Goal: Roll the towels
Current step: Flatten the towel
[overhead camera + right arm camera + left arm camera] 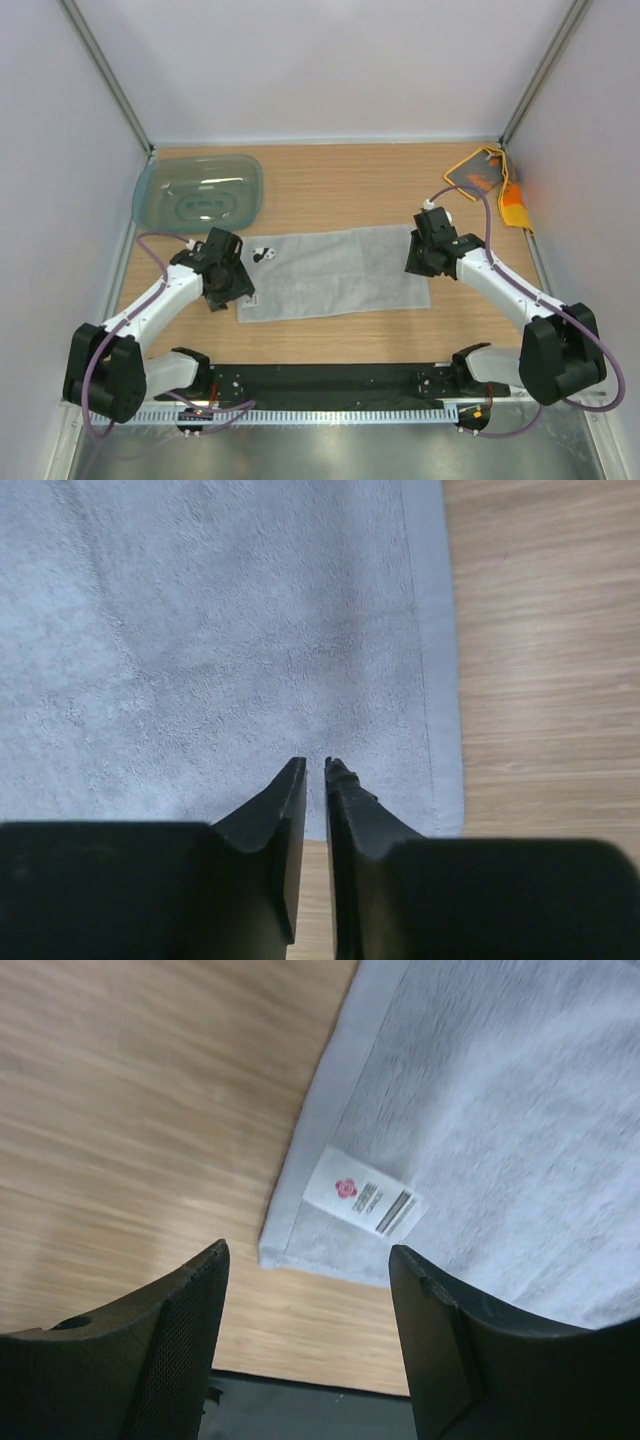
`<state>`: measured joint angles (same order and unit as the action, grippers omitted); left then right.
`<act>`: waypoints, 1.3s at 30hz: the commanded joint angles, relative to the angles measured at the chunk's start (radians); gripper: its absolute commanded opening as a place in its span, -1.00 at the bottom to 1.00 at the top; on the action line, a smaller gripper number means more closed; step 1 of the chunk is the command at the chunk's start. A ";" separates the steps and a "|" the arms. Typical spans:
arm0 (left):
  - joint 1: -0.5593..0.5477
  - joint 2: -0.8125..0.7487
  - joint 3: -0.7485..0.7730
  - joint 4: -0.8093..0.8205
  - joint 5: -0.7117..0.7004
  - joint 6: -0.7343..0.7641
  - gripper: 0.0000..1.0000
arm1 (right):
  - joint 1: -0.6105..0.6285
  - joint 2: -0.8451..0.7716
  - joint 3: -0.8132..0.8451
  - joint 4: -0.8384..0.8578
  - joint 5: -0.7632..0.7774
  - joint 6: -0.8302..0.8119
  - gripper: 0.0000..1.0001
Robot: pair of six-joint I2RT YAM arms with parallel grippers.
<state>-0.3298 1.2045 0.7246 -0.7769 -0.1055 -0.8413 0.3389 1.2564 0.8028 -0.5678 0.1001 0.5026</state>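
Towels: two on the table point(330, 180) — one spread out, one bunched up.
Grey towel point(335, 272): it lies flat at mid-table between the two arms, and we see no part of it rolled.
Long axis: it runs left to right, with the right end turned slightly toward the far wall. The short hems face the arms.
Label point(362, 1198): a white tag with a red mark, on the grey towel's left end beside the near left corner.
Orange towel point(512, 205): it sits crumpled in the far right corner against the side wall, with its grey face showing at the far part. It is well apart from the grey towel, and we cannot make out any axis.
Left gripper point(306, 1258): wide open and holding nothing. It hangs over the grey towel's near left corner just by the label, one finger over bare wood and the other over cloth.
Right gripper point(315, 763): the fingers are nearly together with a slim gap between them, and we see no cloth in it. It points at the grey towel's right end, near the near right corner. The tips are clear of the cloth.
Tub point(198, 192): teal and translucent, in the far left corner, apart from both towels.
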 commanded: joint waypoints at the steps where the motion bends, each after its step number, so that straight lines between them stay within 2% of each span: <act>1: -0.040 -0.046 -0.054 0.001 0.078 -0.074 0.32 | 0.008 0.024 -0.036 0.075 -0.037 0.047 -0.63; 4: -0.116 -0.052 -0.083 0.001 0.056 -0.130 0.27 | 0.006 0.072 -0.066 0.126 -0.065 0.057 -0.78; 6: -0.144 -0.060 -0.112 -0.004 0.036 -0.166 0.25 | 0.006 0.093 -0.076 0.151 -0.059 0.057 -0.81; 13: -0.156 -0.105 -0.149 -0.027 -0.023 -0.208 0.16 | 0.005 0.175 -0.097 0.166 -0.008 0.062 -0.84; 20: -0.156 -0.070 -0.157 0.001 -0.065 -0.206 0.13 | -0.024 0.221 -0.123 0.115 0.087 0.102 -0.93; 26: -0.156 -0.020 -0.165 0.045 -0.060 -0.197 0.08 | -0.034 0.209 -0.131 0.071 0.087 0.142 -0.98; 35: -0.156 0.018 -0.168 0.090 -0.077 -0.179 -0.05 | -0.028 0.123 -0.154 0.034 0.009 0.157 -0.98; 39: -0.156 0.040 -0.166 0.113 -0.086 -0.165 -0.26 | -0.009 0.104 -0.148 0.013 0.006 0.162 -0.97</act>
<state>-0.4835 1.2079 0.5755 -0.7677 -0.1562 -1.0115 0.3168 1.3800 0.6708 -0.4709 0.1013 0.6537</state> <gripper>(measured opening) 0.398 0.054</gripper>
